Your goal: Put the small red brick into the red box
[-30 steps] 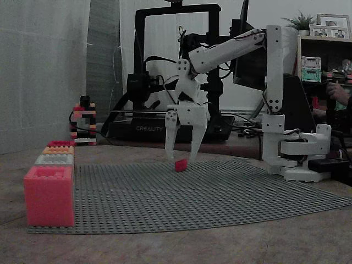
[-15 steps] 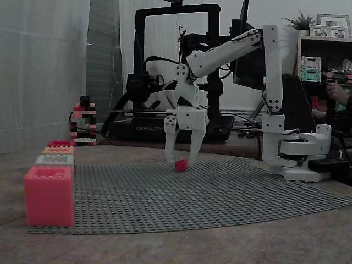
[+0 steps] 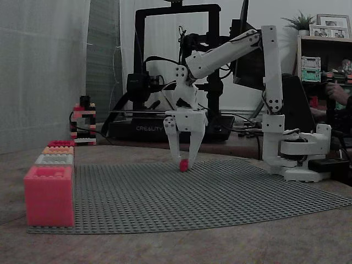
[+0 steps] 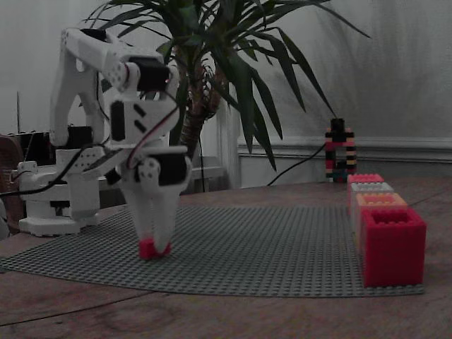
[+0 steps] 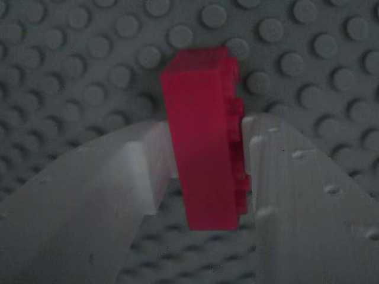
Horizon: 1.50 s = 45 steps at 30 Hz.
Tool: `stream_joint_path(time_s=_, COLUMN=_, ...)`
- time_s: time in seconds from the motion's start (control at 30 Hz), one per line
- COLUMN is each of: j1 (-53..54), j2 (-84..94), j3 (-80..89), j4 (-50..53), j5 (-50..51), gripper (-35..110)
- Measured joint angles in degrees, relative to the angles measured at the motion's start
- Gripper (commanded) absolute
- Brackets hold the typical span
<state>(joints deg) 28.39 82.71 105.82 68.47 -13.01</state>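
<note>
Gripper point(image 5: 204, 171): you have it clamped on the brick point(image 5: 204, 136), one finger against each long side in the wrist view.
Brick: right at your fingertips, a bit tilted; in both fixed views point(image 3: 183, 164) point(image 4: 150, 248) it sits low between the tips, down at mat level. You can't tell if it's lifted off.
Mat point(image 3: 220, 192): studded grey sheet directly under your gripper point(image 3: 183, 162).
Red box point(image 3: 49, 195): well apart from your gripper, at the mat's corner, open top up; left of your gripper in one fixed view, right of your gripper point(image 4: 154, 244) in the other point(image 4: 393, 246).
Orange box point(image 3: 54, 159): next in line behind the red box.
Tower point(image 3: 83, 122): stacked bricks off the mat, past that row, farthest from your gripper.
</note>
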Motion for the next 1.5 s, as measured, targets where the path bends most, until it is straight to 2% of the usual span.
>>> stream_joint_path(time_s=0.17, j1=0.0, j2=-1.1, j3=-9.0, j4=0.4, j5=1.0, gripper=0)
stream_joint_path(time_s=0.33, j1=-0.1, j2=-5.7, j3=-25.7, j4=0.4, j5=2.7, gripper=0)
stream_joint_path(time_s=0.63, j1=-5.4, j2=-19.4, j3=-56.1, j4=-6.0, j5=2.3, gripper=0)
stream_joint_path(time_s=1.0, j1=-12.3, j2=-37.2, j3=-67.2, j4=-19.4, j5=2.9, gripper=0)
stream_joint_path(time_s=1.3, j1=-13.0, j2=-49.3, j3=-77.4, j4=-23.0, j5=2.9, gripper=0)
stream_joint_path(time_s=1.5, j1=-13.0, j2=-51.3, j3=-79.1, j4=-23.0, j5=2.9, gripper=0)
